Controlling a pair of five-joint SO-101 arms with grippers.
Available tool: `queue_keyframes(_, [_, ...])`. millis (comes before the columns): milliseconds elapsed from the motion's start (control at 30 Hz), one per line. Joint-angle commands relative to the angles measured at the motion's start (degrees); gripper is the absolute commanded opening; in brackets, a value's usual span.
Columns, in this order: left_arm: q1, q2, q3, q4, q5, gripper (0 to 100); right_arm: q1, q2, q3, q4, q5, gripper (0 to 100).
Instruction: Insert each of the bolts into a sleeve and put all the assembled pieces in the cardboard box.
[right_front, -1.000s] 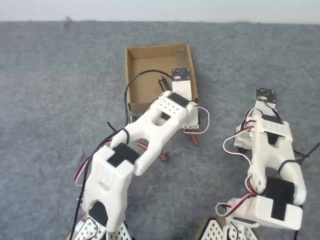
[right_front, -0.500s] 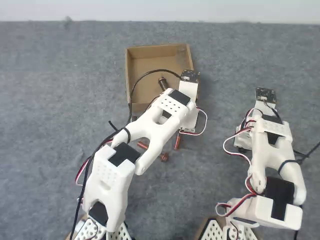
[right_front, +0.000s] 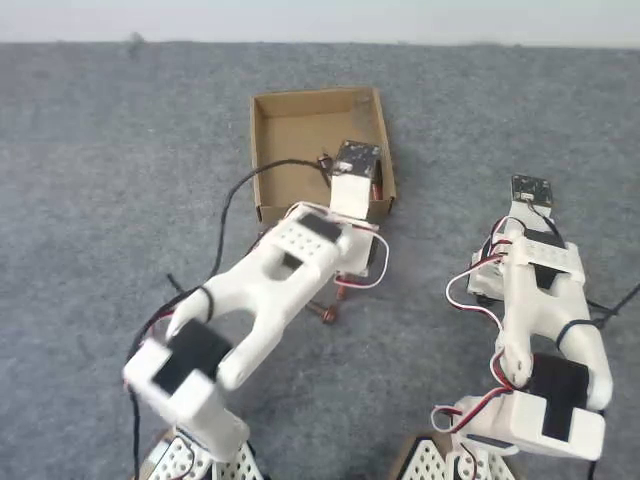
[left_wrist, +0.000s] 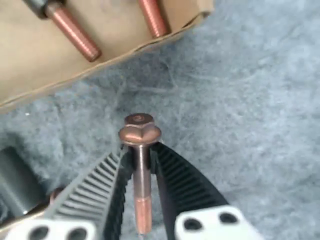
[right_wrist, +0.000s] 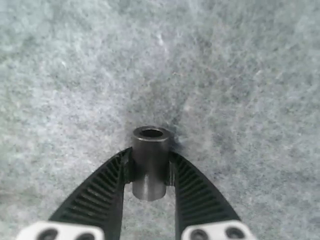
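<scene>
Right arm sits at right of the high view; in its wrist view its jaws are closed on a dark sleeve, upright, open end up, over the grey table; cannot tell if it touches. Left arm runs from lower left toward frame centre. A loose bolt lies on the table just beside that arm, lower centre. In the left wrist view its jaws grip a copper bolt by the shank, the flanged hex head sticking out past the jaw tips, over the table just outside the wall of the cardboard box. The box is in the upper middle of the high view, open, with the left wrist over its near right corner. Inside it lie two copper shanks, one with a dark sleeve end at the frame's upper left, another beside it.
</scene>
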Motion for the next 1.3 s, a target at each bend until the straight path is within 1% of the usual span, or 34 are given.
queue_keyframes(0, [-0.6,-12.3,8.7,-9.3,-0.5,1,-0.7,-3.6,-1.8,-0.4,1.0,0.7])
queue_keyframes(100, [-0.6,-17.8,13.0,-11.5,-0.5,1,-0.7,-3.6,-1.8,-0.4,0.9,0.7])
queue_keyframes(267, [-1.8,-27.8,18.4,-12.0,-0.5,1,-0.7,-3.6,-1.8,-0.4,0.9,0.7])
queue_keyframes(333, [-3.7,-32.1,20.0,-12.0,-0.5,1,-0.7,-3.6,-1.8,-0.4,0.9,0.7])
queue_keyframes(567, [-14.9,-45.2,26.2,-12.2,-0.5,1,-0.8,-3.6,-1.8,-0.4,0.8,0.7])
queue_keyframes(633, [-17.4,-47.7,29.1,-14.6,-0.5,1,-0.8,-3.6,-1.8,-0.6,0.8,0.7])
queue_keyframes(767, [-21.1,-52.4,37.1,-22.9,-0.5,1,-1.9,-3.6,-1.7,-1.1,1.0,0.7])
queue_keyframes(900, [-25.1,-56.0,44.1,-28.7,-0.4,1,-4.9,-3.6,-1.7,-4.7,1.1,0.7])
queue_keyframes(1167, [-34.1,-58.1,52.1,-29.5,-0.8,1,-11.7,-3.7,-1.7,-15.5,1.2,0.7])
queue_keyframes(1267, [-36.6,-58.1,52.8,-29.5,-0.9,1,-14.5,-3.7,-1.7,-22.5,1.2,0.8])
